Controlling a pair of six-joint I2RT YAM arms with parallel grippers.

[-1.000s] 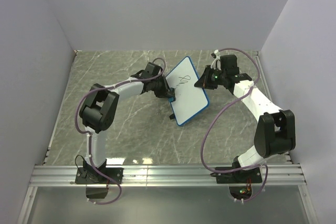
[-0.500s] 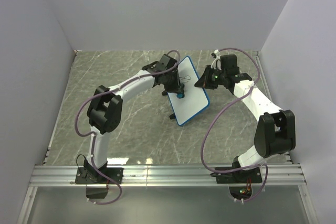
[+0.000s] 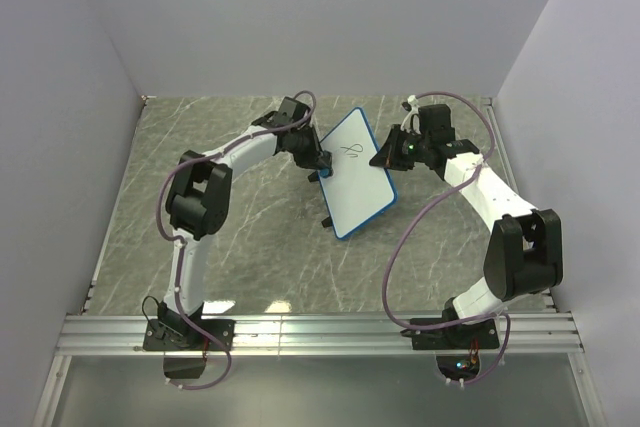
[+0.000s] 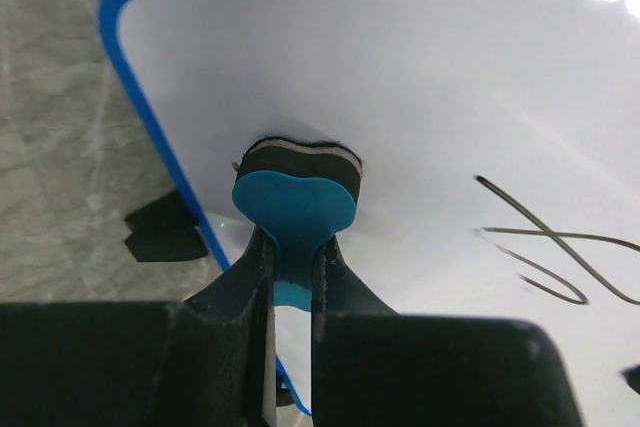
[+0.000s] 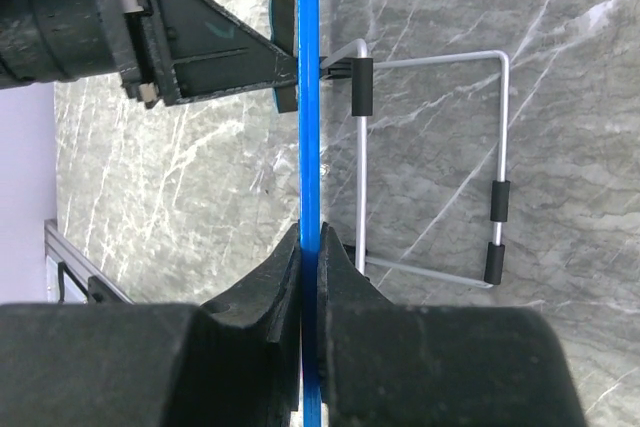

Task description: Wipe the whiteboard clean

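The whiteboard [image 3: 355, 177], white with a blue rim, stands tilted at mid-table. A small black scribble [image 3: 350, 151] remains near its top. My left gripper [image 3: 322, 169] is shut on a small blue eraser [image 4: 292, 209] and presses its felt pad against the board's left part [image 4: 420, 77], left of the scribble [image 4: 545, 252]. My right gripper [image 3: 385, 160] is shut on the board's right edge. In the right wrist view the blue rim [image 5: 309, 147] runs edge-on between the jaws [image 5: 311, 252], with the left gripper [image 5: 275, 72] on the board's far side.
A wire stand with black sleeves [image 5: 430, 162] props the board from behind. Black feet [image 3: 327, 220] show at the board's lower left. The grey marble table [image 3: 230, 237] is walled at the left, back and right. A metal rail [image 3: 320, 332] runs along the near edge.
The left gripper swept the eraser across the scribble and back to the board's left edge. The scribble is smaller than one second ago. The right gripper and the board have not moved.
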